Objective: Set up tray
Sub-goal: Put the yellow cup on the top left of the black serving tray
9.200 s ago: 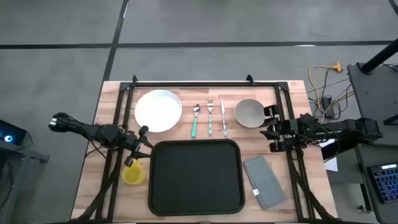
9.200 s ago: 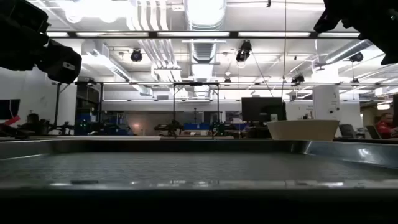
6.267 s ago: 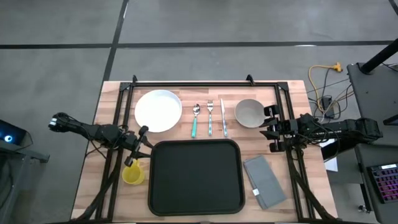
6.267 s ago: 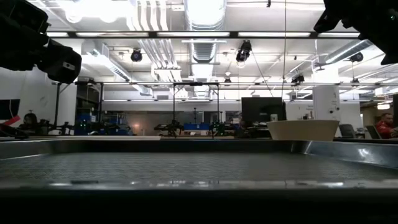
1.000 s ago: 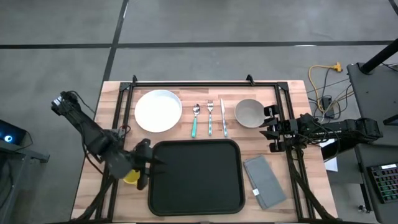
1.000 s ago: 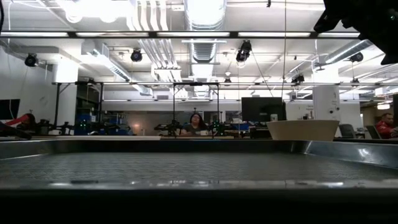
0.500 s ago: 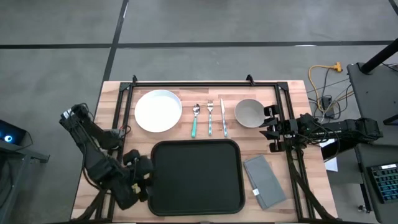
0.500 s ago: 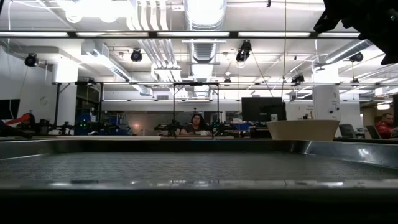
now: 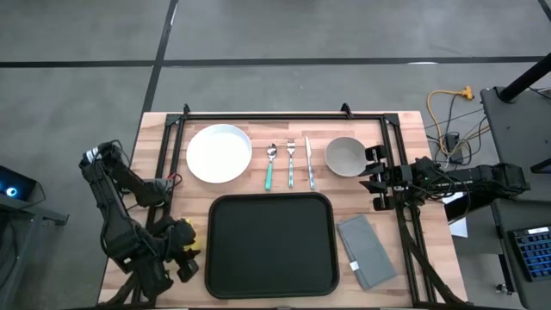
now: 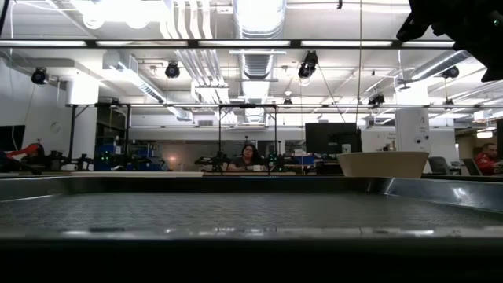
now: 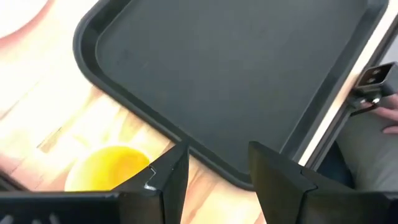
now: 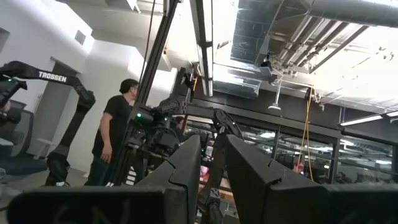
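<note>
The black tray (image 9: 269, 245) lies flat on the table's near middle and fills the low view's foreground (image 10: 251, 212). My left gripper (image 9: 191, 263) is open and hovers over the tray's left rim near its near left corner (image 11: 217, 177), touching nothing. The yellow cup (image 9: 186, 242) stands just beside it (image 11: 106, 168). My right gripper (image 9: 375, 179) waits at the table's right side beside the grey bowl (image 9: 346, 156). Its fingers (image 12: 186, 162) point up into the room with a narrow gap between them.
A white plate (image 9: 219, 153), spoon (image 9: 269, 165), fork (image 9: 290, 164) and knife (image 9: 308, 164) lie in a row along the far side. A grey folded napkin (image 9: 368, 251) lies right of the tray. People stand in the room beyond (image 10: 249, 155).
My left arm has swung toward the table's near edge, from beside the tray's left rim down to its near left corner, and the gripper has turned as it went. The cup, the tray and my right arm have stayed where they were.
</note>
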